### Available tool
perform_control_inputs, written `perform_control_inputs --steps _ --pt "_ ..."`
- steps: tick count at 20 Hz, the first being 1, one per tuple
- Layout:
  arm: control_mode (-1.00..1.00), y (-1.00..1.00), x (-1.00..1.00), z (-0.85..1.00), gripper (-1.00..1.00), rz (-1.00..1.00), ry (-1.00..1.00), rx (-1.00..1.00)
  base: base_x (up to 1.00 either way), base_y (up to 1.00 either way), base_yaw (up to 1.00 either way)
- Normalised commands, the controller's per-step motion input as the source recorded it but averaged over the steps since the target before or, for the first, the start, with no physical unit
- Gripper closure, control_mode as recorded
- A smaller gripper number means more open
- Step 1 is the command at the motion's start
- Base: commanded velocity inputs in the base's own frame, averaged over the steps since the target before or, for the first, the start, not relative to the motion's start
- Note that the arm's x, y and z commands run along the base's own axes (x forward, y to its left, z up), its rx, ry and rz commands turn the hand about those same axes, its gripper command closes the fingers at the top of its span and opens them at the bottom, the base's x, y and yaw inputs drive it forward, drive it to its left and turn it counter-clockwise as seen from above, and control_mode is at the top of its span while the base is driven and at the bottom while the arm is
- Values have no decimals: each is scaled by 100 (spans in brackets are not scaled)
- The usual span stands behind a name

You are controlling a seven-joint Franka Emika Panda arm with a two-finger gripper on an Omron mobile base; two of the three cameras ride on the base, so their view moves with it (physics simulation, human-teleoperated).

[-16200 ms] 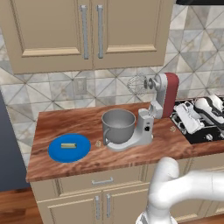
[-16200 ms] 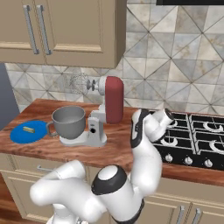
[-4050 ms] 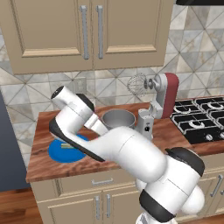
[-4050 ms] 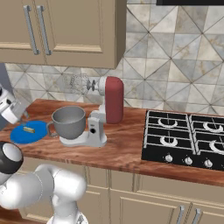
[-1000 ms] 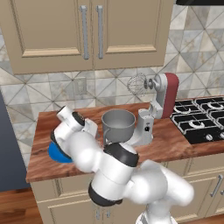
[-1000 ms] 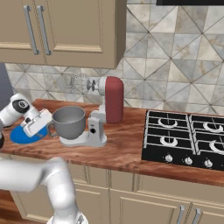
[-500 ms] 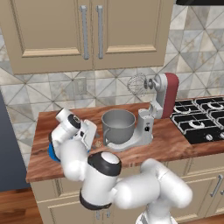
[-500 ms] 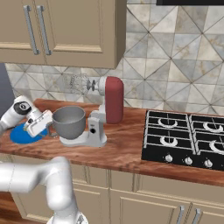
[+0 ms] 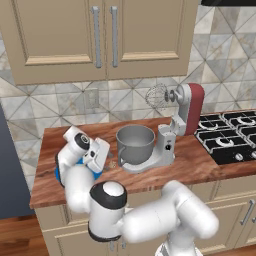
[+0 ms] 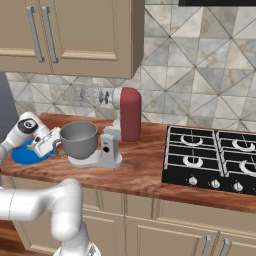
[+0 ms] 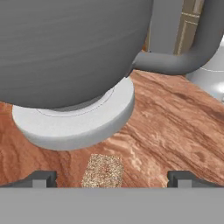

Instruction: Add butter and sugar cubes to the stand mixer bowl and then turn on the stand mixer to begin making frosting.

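My gripper (image 11: 112, 177) is open and low over the wooden counter, just left of the stand mixer bowl (image 9: 135, 142). In the hand view a speckled beige sugar cube (image 11: 103, 170) lies on the wood between my two wide-apart fingertips, untouched. The grey bowl (image 11: 65, 48) and its side handle (image 11: 183, 57) loom right behind it on the mixer's pale round base (image 11: 78, 124). The stand mixer (image 10: 127, 115) has its dark red head tilted up, with the whisk (image 10: 90, 95) clear of the bowl. From the base views my gripper (image 9: 105, 161) (image 10: 52, 146) hangs between plate and bowl. My hand partly hides the butter.
A flat blue plate (image 10: 20, 154) lies left of my hand, near the counter's left end. The black stove (image 10: 215, 160) is at the right. Cabinets hang above the tiled wall. The counter's front edge (image 9: 150, 185) runs close to my forearm.
My hand has sunk a little toward the counter and edged nearer to the bowl's base. The jaws stay open and nothing else has moved.
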Motion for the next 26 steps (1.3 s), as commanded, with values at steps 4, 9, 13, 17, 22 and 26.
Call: perform_control_inputs --steps 4,9,13,17,22,26 --pt "-100 0 4 -26 -100 0 2 -2 0 0 0" --pt "-100 0 11 -25 -100 0 2 -2 0 0 0" --pt "-100 0 18 -17 -100 0 0 0 0 0 0" --pt "-100 -3 3 -10 -100 0 1 0 0 0 0" --pt "-100 -13 0 -12 -100 0 4 -1 0 0 0" --pt "-100 -29 0 -7 -100 0 5 -2 0 0 0"
